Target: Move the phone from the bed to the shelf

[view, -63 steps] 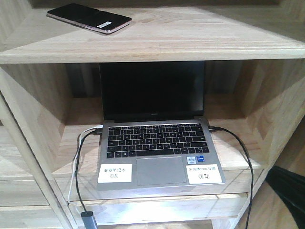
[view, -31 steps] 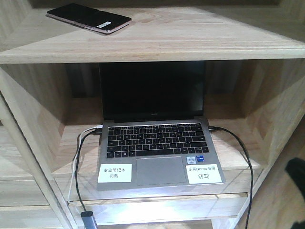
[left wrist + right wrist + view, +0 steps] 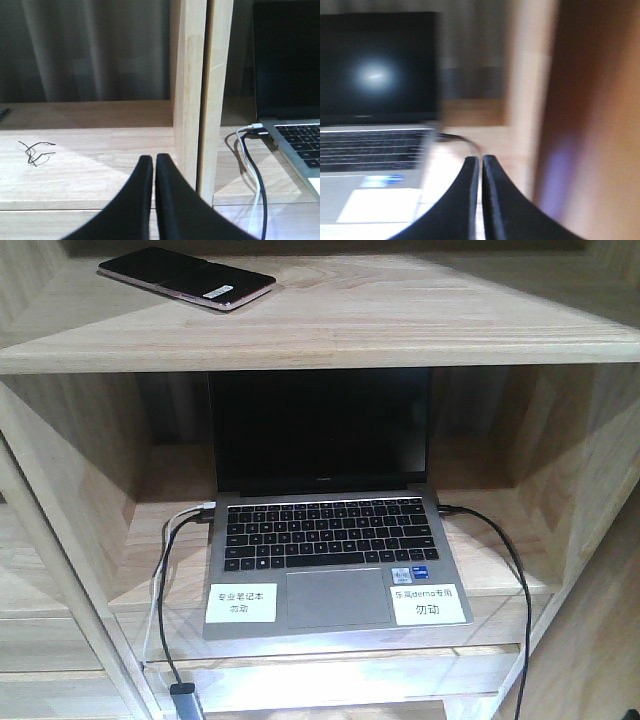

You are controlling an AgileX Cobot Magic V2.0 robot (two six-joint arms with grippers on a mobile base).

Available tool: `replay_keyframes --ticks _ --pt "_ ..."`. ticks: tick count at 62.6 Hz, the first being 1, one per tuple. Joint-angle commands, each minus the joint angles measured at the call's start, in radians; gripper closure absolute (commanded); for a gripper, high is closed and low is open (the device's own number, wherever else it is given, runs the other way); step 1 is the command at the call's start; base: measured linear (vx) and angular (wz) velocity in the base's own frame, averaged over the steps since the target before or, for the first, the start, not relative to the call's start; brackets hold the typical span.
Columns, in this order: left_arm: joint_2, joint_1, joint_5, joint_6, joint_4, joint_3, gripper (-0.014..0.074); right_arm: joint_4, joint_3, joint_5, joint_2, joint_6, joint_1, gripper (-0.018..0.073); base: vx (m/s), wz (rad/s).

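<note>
The glossy black phone point(image 3: 187, 277) with a pinkish edge and a white sticker lies flat on the top board of the pale wooden shelf point(image 3: 400, 330), at its upper left, with nothing touching it. Neither arm shows in the front view, and the bed is out of view. My left gripper point(image 3: 153, 160) is shut and empty, low in front of a shelf upright point(image 3: 200, 90). My right gripper point(image 3: 480, 161) is shut and empty too, by the laptop's right side; that view is blurred.
An open grey laptop point(image 3: 330, 550) with a black screen stands in the compartment below the phone. A black cable point(image 3: 505, 570) and a white cable point(image 3: 165, 560) run from its sides. A small black wire scrap point(image 3: 36, 150) lies on the left board.
The dark arm at the lower right edge of the front view has withdrawn out of frame. The phone and laptop have not moved.
</note>
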Motion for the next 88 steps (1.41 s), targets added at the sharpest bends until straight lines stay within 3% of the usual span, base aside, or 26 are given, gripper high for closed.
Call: replay_keyframes --ticks 1,15,88 --pt "-0.008 0.0 -0.07 0.0 -0.009 0.007 0.0595 -0.012 0.0 -0.08 -0.026 -0.019 -0.037 0.0564 0.0 0.0" --pt "-0.008 0.0 -0.07 0.0 -0.009 0.007 0.0595 -0.008 0.102 -0.167 -0.112 -0.025 -0.038 0.0564 0.0 0.0" --pt "-0.008 0.0 -0.07 0.0 -0.009 0.007 0.0595 -0.008 0.099 -0.127 -0.159 -0.034 -0.038 0.0564 0.0 0.0"
